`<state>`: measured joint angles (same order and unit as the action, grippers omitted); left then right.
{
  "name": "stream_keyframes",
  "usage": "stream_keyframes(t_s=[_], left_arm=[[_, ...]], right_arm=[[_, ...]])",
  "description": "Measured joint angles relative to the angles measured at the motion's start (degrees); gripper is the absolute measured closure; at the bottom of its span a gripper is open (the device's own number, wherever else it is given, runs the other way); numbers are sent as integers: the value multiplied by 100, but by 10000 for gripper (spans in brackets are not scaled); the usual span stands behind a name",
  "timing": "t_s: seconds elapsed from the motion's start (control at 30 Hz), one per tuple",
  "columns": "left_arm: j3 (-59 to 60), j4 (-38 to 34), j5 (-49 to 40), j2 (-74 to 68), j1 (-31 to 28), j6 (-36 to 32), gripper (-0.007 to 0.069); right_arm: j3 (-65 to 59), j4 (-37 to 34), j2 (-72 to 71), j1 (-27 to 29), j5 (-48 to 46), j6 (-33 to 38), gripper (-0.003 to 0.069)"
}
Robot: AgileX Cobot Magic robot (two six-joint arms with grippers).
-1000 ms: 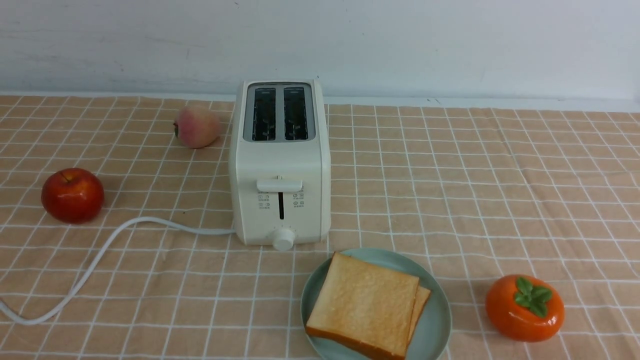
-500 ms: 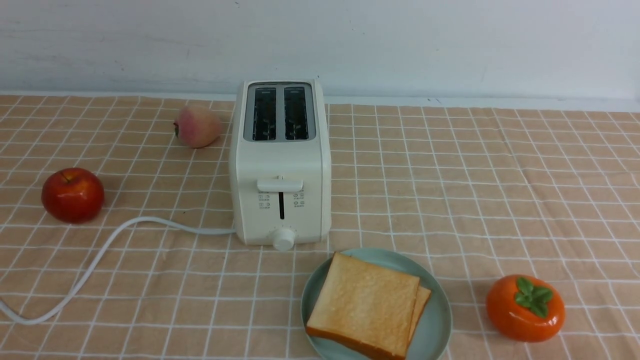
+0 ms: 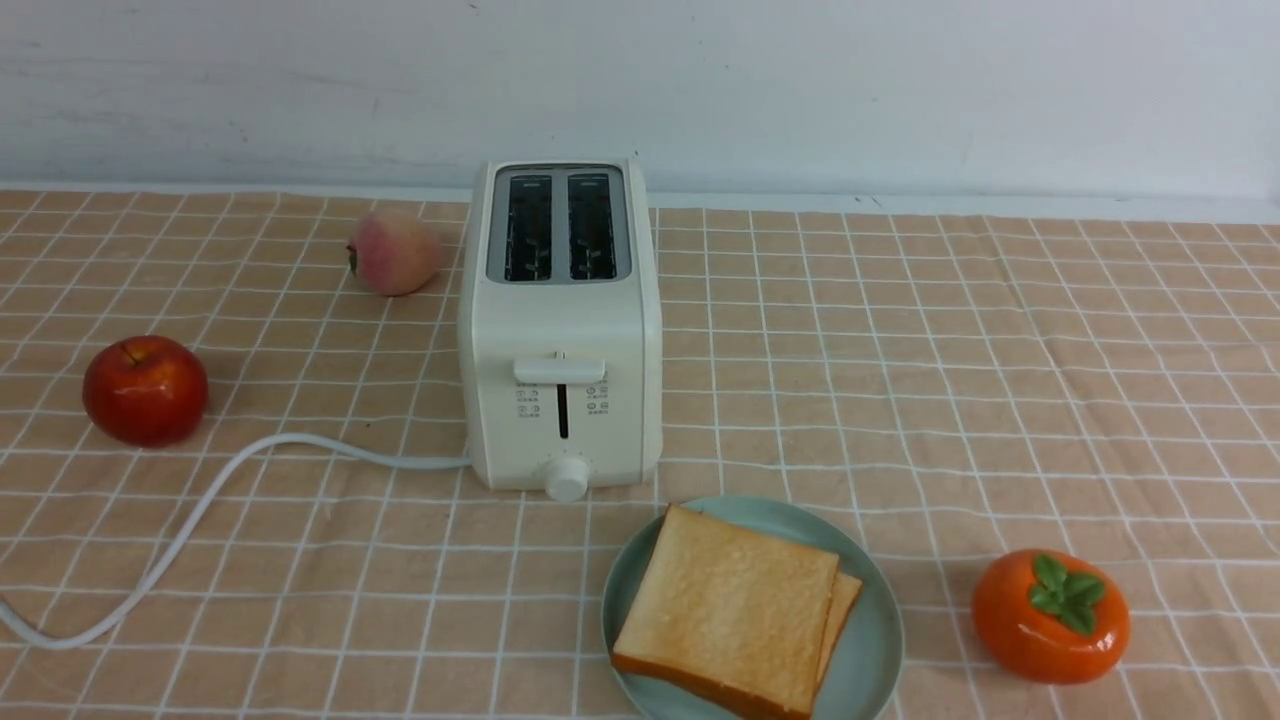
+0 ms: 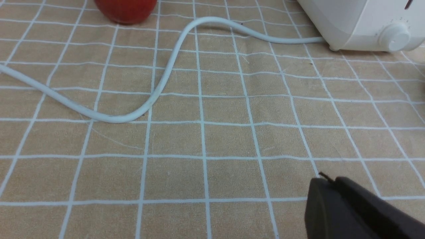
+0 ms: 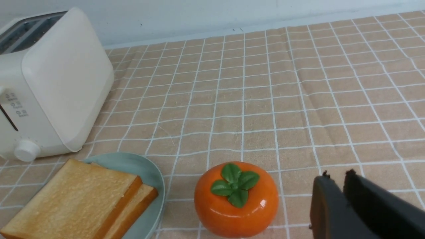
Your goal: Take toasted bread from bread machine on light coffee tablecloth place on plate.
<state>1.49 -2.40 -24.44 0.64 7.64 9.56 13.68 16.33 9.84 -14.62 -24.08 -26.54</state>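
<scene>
The cream-white bread machine [image 3: 560, 330] stands on the light coffee tablecloth [image 3: 950, 380], and both its slots show dark and empty. Two slices of toasted bread lie stacked on the pale blue-green plate [image 3: 880, 640] in front of it: the top slice [image 3: 730, 610] covers most of the lower one [image 3: 843, 600]. Neither gripper shows in the front view. My left gripper [image 4: 327, 179] is shut and empty above bare cloth, short of the toaster's knob corner [image 4: 358, 23]. My right gripper [image 5: 336, 174] is shut and empty, beside the persimmon, away from the plate [image 5: 146, 169] and bread [image 5: 76, 199].
A red apple [image 3: 145, 390] sits at the left, a peach [image 3: 395, 253] behind the toaster's left side, and an orange persimmon [image 3: 1050, 617] right of the plate. The white cord [image 3: 200, 510] curves leftward over the cloth from the toaster. A pale wall stands behind.
</scene>
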Motion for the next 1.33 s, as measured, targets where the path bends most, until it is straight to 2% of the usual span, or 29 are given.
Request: stream_keyframes(t_s=[0.13, 0.2, 0.37, 0.43, 0.6, 1.33], left_arm=[[0, -4, 0, 0, 0, -4, 607], [0, -4, 0, 0, 0, -4, 607], [5, -4, 5, 0, 0, -4, 606], [5, -4, 5, 0, 0, -4, 606], [5, -4, 5, 0, 0, -4, 602], [5, -4, 6, 0, 0, -4, 586]], right_arm=[[-216, -11, -178, 87, -14, 0, 576], [-382, -11, -396, 373, -37, 108, 573], [-825, -420, -805, 1011, -42, 800, 568], [-1163, -867, -1002, 1186, -42, 1331, 565], [-1424, -1075, -1040, 1228, 73, 1834, 559], [-1434, -1075, -1040, 1238, 98, 1934, 546]])
